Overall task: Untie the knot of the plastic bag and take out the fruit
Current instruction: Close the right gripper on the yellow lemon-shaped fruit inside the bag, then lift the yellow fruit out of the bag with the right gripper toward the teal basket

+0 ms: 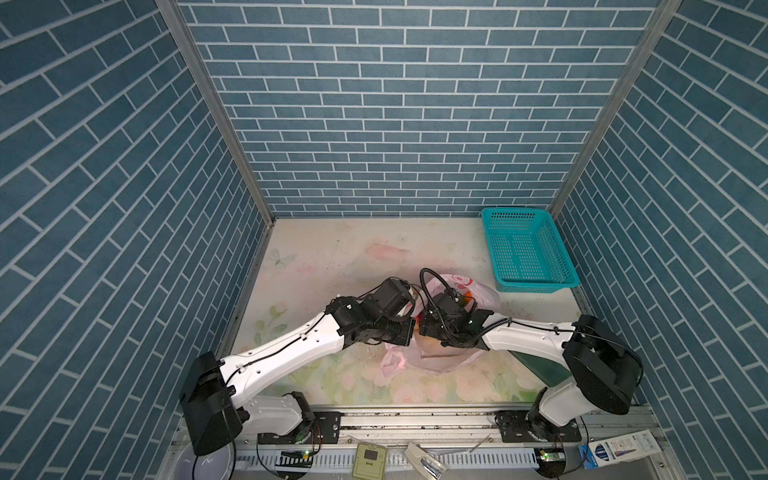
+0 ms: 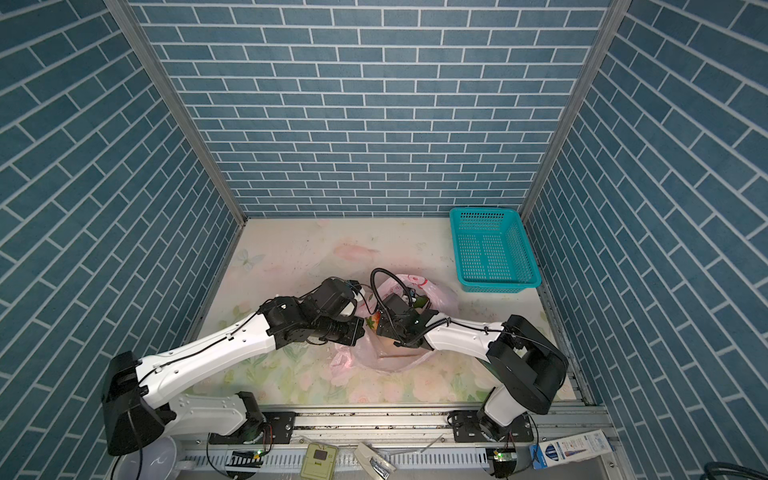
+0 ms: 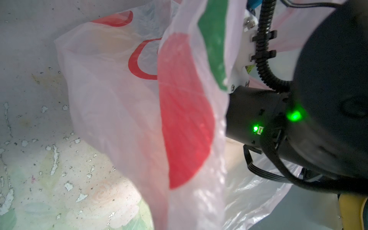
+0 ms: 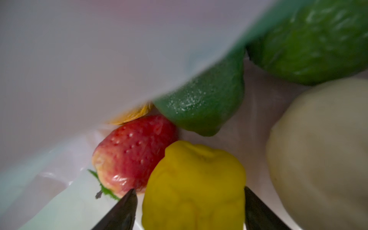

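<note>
The pink plastic bag lies mid-table with its mouth pulled open. The knot is out of view. My left gripper is shut on the bag's edge and holds it up. In the left wrist view the film hides the fingers. My right gripper is inside the bag, open, one finger on each side of a yellow fruit. The finger on the strawberry's side stands just off it. Around it lie a red strawberry, a dark green fruit, a light green one and a cream one.
A teal perforated basket stands at the back right against the wall. Both forearms meet over the bag, and the right arm's black wrist sits close to my left camera. Blue brick walls close in three sides. Small boxes lie on the front rail.
</note>
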`<action>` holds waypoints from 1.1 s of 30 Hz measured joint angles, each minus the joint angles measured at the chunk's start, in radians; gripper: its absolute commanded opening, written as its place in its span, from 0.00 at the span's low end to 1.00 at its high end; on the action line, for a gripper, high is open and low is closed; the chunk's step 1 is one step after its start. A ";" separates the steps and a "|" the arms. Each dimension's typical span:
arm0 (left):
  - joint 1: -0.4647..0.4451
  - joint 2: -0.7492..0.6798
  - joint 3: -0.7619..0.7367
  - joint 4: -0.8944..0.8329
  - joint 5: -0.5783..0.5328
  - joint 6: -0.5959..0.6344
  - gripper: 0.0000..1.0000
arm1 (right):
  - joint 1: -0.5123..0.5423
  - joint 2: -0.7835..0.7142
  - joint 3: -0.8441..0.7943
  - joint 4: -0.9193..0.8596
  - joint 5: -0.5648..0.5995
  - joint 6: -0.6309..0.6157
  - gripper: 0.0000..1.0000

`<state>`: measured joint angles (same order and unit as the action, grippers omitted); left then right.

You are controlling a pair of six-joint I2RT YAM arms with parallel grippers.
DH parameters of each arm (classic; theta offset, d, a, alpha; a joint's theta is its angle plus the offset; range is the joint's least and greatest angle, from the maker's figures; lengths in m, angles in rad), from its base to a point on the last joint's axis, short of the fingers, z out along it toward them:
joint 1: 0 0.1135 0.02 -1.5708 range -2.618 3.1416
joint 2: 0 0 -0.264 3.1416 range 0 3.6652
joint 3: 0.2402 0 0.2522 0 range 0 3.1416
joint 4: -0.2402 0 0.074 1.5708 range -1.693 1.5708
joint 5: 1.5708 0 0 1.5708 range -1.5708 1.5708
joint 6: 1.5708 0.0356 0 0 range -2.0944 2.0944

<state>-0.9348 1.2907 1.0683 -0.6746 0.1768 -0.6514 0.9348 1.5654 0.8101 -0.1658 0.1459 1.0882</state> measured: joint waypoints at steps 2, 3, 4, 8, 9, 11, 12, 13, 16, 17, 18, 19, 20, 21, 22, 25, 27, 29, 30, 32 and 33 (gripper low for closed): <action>0.000 0.000 0.000 0.000 0.000 0.000 0.00 | -0.005 0.011 0.000 0.012 -0.001 0.009 0.74; 0.000 0.000 0.000 0.000 0.000 0.000 0.00 | -0.007 0.017 0.000 0.019 -0.001 0.012 0.70; 0.000 0.001 0.000 0.000 0.000 0.000 0.00 | -0.008 0.021 0.000 0.023 -0.001 0.016 0.64; 0.000 0.001 0.000 0.000 -0.001 0.000 0.00 | -0.012 0.023 0.000 0.030 -0.001 0.028 0.54; 0.000 0.001 0.000 0.000 -0.002 0.000 0.00 | -0.012 0.023 0.000 0.030 -0.001 0.031 0.53; 0.000 0.001 0.000 0.000 -0.005 0.000 0.00 | -0.012 0.021 0.000 0.029 -0.004 0.031 0.51; 0.001 0.001 0.000 0.000 -0.006 0.000 0.00 | -0.012 0.016 -0.002 0.027 -0.010 0.031 0.50; 0.001 0.001 0.000 0.000 -0.008 0.000 0.00 | -0.012 0.009 -0.003 0.023 -0.014 0.031 0.50; 0.009 0.001 0.000 0.003 -0.011 0.000 0.00 | -0.012 -0.039 -0.021 0.021 -0.040 0.031 0.49; 0.013 0.001 0.000 0.006 -0.012 0.000 0.00 | -0.011 -0.058 -0.027 0.017 -0.047 0.031 0.48; 0.016 0.001 0.000 0.009 -0.012 0.000 0.00 | -0.008 -0.079 -0.036 0.015 -0.056 0.030 0.48; 0.021 0.001 0.000 0.012 -0.013 0.000 0.00 | -0.004 -0.102 -0.044 0.010 -0.064 0.030 0.48; 0.025 0.001 0.000 0.015 -0.014 0.000 0.00 | -0.002 -0.122 -0.050 0.005 -0.069 0.029 0.48; 0.029 0.000 0.000 0.019 -0.016 0.000 0.00 | 0.001 -0.144 -0.058 0.000 -0.076 0.026 0.48; 0.032 0.000 0.001 0.023 -0.016 0.000 0.00 | 0.005 -0.161 -0.062 -0.008 -0.083 0.022 0.48; 0.039 0.000 0.005 0.031 -0.019 -0.001 0.00 | 0.019 -0.204 -0.069 -0.022 -0.103 0.003 0.48; 0.041 0.000 0.008 0.039 -0.021 -0.005 0.00 | 0.029 -0.222 -0.069 -0.029 -0.114 -0.015 0.48; 0.041 0.000 0.011 0.046 -0.023 -0.006 0.00 | 0.040 -0.234 -0.069 -0.032 -0.122 -0.032 0.48; 0.041 0.000 0.012 0.047 -0.023 -0.007 0.00 | 0.047 -0.240 -0.069 -0.035 -0.130 -0.043 0.48; 0.041 0.000 0.014 0.050 -0.024 -0.007 0.00 | 0.056 -0.250 -0.069 -0.036 -0.144 -0.059 0.48; 0.041 0.000 0.014 0.053 -0.024 -0.007 0.00 | 0.060 -0.255 -0.069 -0.037 -0.150 -0.069 0.48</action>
<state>-0.8940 1.2911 1.0824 -0.6220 0.1532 -0.6586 0.9943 1.3102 0.7410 -0.2024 -0.0044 1.0195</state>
